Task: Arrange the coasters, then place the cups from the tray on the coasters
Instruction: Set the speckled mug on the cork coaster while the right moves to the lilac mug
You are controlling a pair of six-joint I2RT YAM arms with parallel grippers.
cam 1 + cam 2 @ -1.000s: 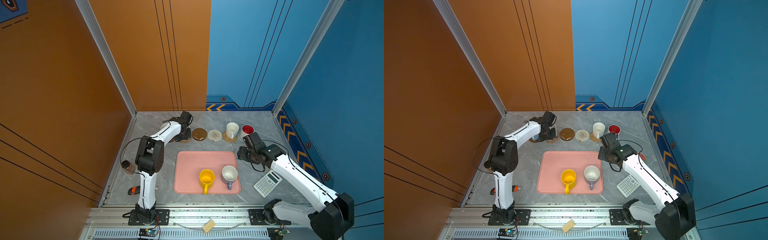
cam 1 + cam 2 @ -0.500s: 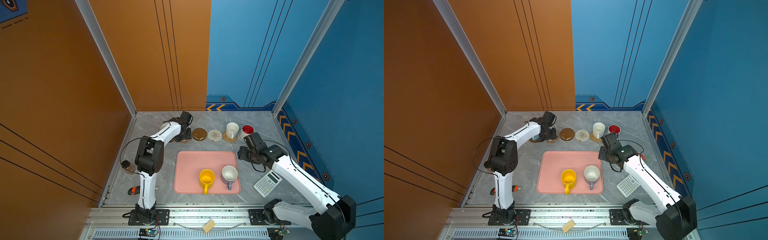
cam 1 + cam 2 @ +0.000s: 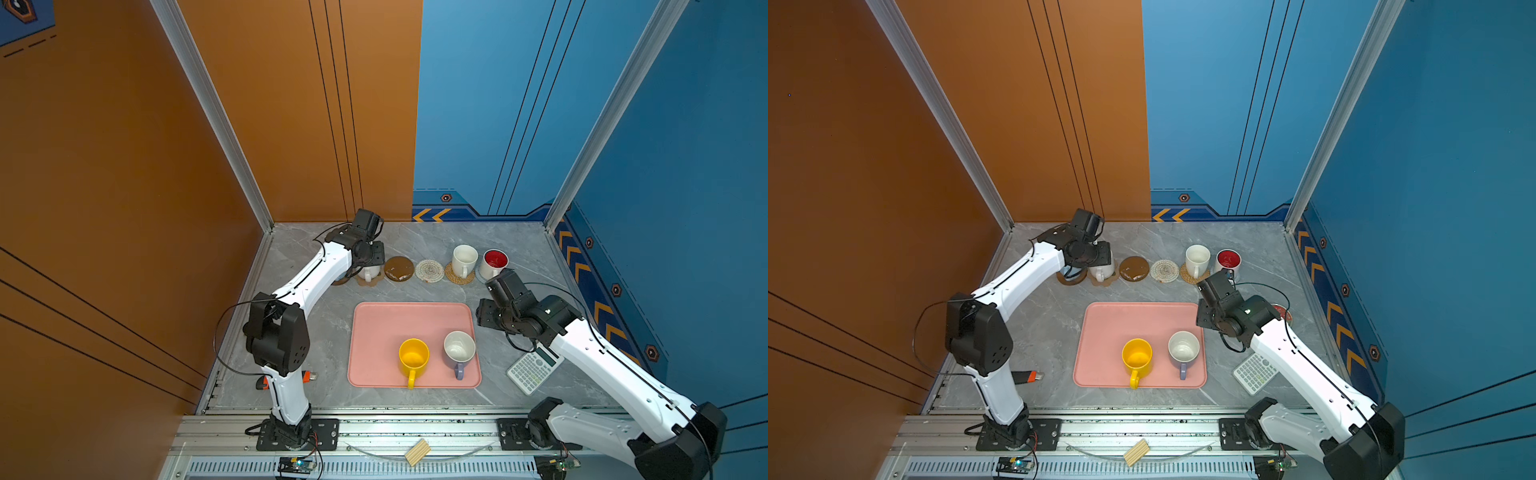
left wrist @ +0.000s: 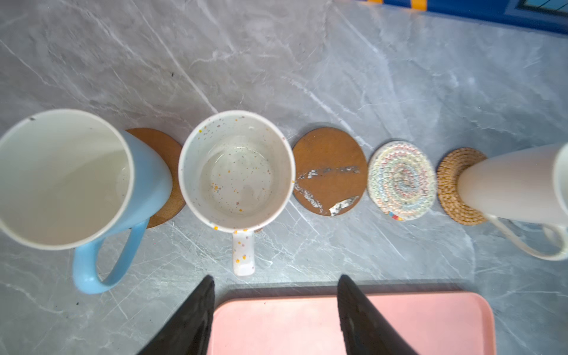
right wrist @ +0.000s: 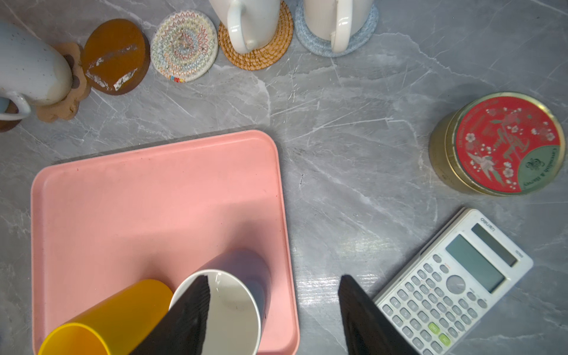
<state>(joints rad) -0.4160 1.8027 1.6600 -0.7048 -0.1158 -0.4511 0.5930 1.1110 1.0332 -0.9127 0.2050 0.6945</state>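
FOUR OF SIX PLACED, BOTH ARMS EMPTY-HANDED

At lower right in both top views, the calculator [image 3: 534,368] lies on the grey table [image 3: 415,245]. At lower centre, the pink tray [image 3: 386,328] carries the yellow cup [image 3: 413,359] and the lavender cup [image 3: 459,349]. They stand side by side at its near edge.

The right gripper [image 5: 274,277] hangs over the tray's right rim, fingers spread wide with nothing between them. A red-topped tin [image 5: 504,144] stands to its right.

Beyond, the coasters run in a row across mid-frame, from the left:
- brown disc [image 4: 163,153] under the light blue cup [image 4: 61,178]
- paw coaster [image 5: 61,112] under the speckled cup [image 4: 235,170]
- second brown disc [image 4: 330,172], bare
- cream woven coaster [image 4: 401,181], bare
- rattan coaster [image 4: 448,187] under the plain white cup [image 3: 464,259]
- blue-grey coaster [image 5: 318,49] under the red-lined cup [image 3: 494,262]

The left gripper [image 4: 276,277] hovers by the speckled cup, fingers wide apart, holding nothing.
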